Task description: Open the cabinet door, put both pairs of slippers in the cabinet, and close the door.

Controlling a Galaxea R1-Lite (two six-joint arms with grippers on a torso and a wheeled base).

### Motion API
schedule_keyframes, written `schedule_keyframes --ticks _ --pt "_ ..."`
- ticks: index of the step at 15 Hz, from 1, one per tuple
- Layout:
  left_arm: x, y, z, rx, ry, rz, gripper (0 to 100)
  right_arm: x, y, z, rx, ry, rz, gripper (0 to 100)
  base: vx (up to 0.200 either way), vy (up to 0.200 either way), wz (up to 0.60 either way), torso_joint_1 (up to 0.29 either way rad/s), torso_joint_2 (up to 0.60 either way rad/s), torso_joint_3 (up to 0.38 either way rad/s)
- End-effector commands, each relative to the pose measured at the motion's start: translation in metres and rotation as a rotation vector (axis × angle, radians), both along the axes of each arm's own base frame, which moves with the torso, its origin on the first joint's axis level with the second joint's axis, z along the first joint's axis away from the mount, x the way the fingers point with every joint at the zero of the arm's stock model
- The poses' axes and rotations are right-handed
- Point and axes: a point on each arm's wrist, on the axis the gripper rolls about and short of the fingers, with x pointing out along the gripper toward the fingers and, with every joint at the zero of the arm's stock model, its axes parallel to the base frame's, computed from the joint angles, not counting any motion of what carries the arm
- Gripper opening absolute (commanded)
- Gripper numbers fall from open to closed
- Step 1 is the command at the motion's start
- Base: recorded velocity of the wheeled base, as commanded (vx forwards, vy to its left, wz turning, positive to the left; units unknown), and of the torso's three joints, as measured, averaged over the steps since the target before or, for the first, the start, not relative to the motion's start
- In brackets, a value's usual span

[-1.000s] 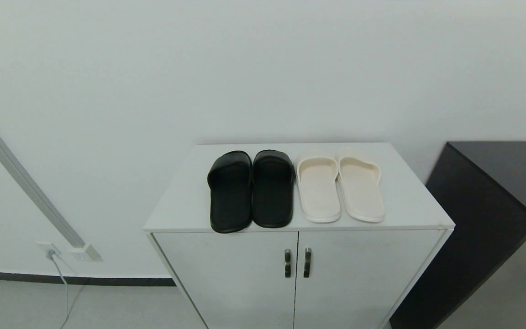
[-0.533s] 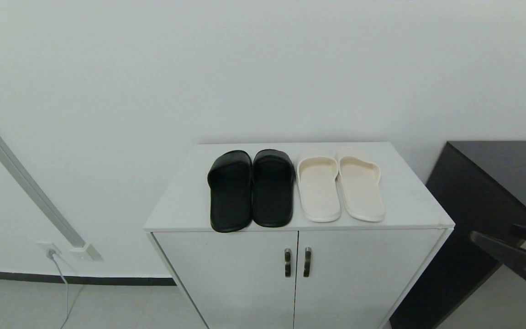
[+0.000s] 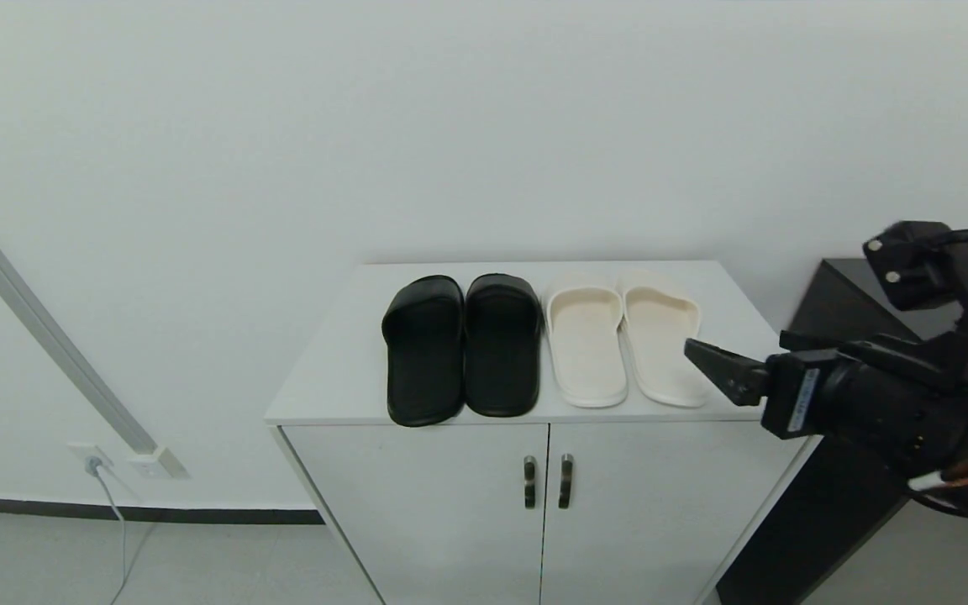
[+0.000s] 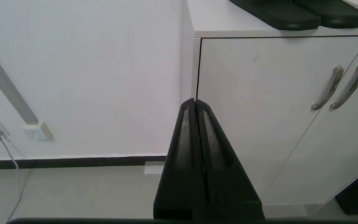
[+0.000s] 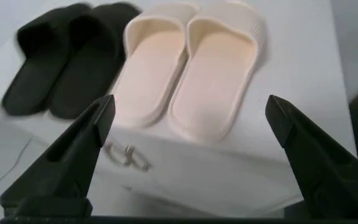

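Observation:
A white cabinet (image 3: 417, 504) stands against the wall with both doors closed, its two dark handles (image 3: 547, 482) side by side at the middle. On top lie a black pair of slippers (image 3: 460, 349) and, to their right, a cream pair (image 3: 625, 336). My right gripper (image 3: 736, 343) hovers open at the top's right front corner, just right of the cream pair (image 5: 188, 68), fingers wide and empty (image 5: 190, 102). The black pair (image 5: 67, 53) lies beyond. My left gripper (image 4: 196, 104) is shut and empty, low in front of the cabinet's left edge (image 4: 260, 112).
A dark desk (image 3: 938, 294) stands close to the cabinet's right side. On the wall at lower left are a socket with a cable (image 3: 93, 464) and a slanted grey trunking (image 3: 39, 328). Grey floor lies in front.
My right arm has come in from the lower right and risen leftward to the cabinet's right front corner. Slippers and doors have not moved.

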Motion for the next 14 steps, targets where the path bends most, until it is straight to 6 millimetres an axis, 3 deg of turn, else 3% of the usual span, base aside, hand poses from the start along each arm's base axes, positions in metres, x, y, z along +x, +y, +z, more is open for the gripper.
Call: schedule_keyframes --ticks 1,6,11,14 --pt "0.0 0.0 0.0 0.0 0.001 0.001 0 0.025 0.044 -0.008 -0.041 0.022 -0.039 100 0.0 0.0 0.0 0.0 0.0 0.0" --pt "0.0 0.0 0.0 -0.003 0.001 0.001 0 0.062 0.076 -0.015 -0.06 0.024 -0.116 100 0.0 0.0 0.0 0.0 0.0 0.0" --pt "0.0 0.0 0.0 -0.003 0.001 0.001 0 0.105 0.081 -0.028 -0.082 0.038 -0.194 100 0.0 0.0 0.0 0.0 0.0 0.0" --pt "0.0 0.0 0.0 -0.003 0.001 0.001 0 0.118 0.086 -0.035 -0.091 0.046 -0.2 100 0.0 0.0 0.0 0.0 0.0 0.0"
